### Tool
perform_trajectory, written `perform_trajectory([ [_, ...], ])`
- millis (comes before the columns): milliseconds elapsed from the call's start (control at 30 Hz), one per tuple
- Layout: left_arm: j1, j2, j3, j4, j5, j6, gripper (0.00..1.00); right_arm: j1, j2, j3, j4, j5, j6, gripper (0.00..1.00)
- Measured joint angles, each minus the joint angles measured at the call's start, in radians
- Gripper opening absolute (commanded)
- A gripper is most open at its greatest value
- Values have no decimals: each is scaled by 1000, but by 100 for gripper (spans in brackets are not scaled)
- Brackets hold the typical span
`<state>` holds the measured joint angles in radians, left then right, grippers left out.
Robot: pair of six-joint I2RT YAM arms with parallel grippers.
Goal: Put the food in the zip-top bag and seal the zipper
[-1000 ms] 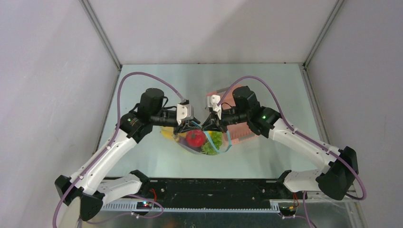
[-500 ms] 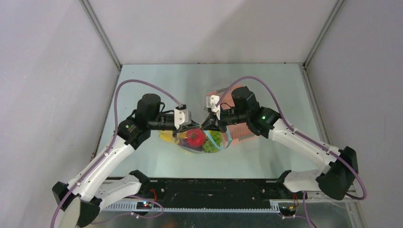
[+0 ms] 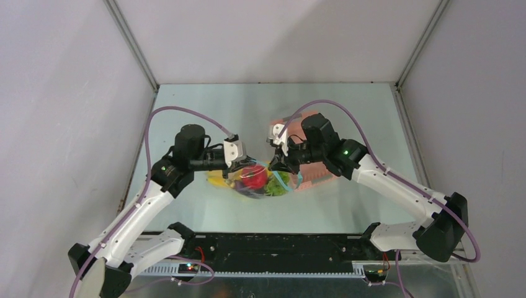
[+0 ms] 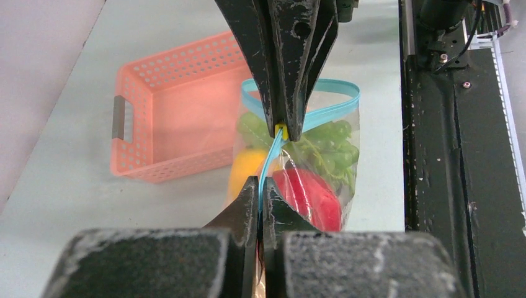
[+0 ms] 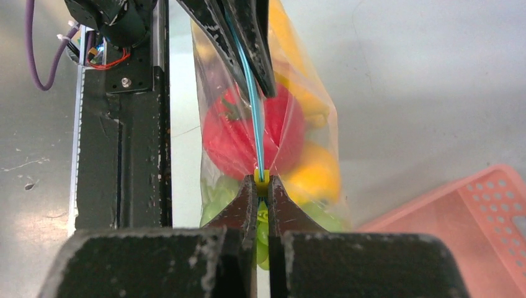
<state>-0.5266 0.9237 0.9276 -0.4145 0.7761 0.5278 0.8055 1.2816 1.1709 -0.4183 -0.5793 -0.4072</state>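
The zip-top bag (image 3: 263, 184) hangs between my two grippers with the food inside: a red round fruit (image 4: 310, 198), green grapes (image 4: 329, 146) and a yellow piece (image 4: 245, 171). My left gripper (image 4: 260, 186) is shut on the light blue zipper (image 4: 271, 155) at one end. Facing it, my right gripper (image 5: 261, 183) is shut on the zipper at its small yellow slider (image 5: 261, 178). Between the two grippers the strip runs straight and pressed together. Beyond the right gripper it still spreads in a loop (image 4: 338, 99). From above, the left gripper (image 3: 243, 167) and the right gripper (image 3: 275, 164) stand close together.
A pink plastic basket (image 3: 313, 171) sits on the table just behind and to the right of the bag, under the right arm. It looks empty in the left wrist view (image 4: 180, 118). The black base rail (image 3: 279, 245) runs along the near edge.
My left gripper has shut on the zipper and drawn back to the left. The bag has shifted slightly with it, and the strip between the grippers is now taut.
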Motion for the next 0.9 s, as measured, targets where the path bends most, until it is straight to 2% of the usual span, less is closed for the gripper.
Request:
perform_trajectory([
  [300, 15, -10, 0, -14, -13, -1, 0, -34, -13, 2, -62, 28, 32, 0],
  [900, 25, -28, -16, -16, 10, -5, 0, -42, -138, -42, -167, 145, 102, 0],
])
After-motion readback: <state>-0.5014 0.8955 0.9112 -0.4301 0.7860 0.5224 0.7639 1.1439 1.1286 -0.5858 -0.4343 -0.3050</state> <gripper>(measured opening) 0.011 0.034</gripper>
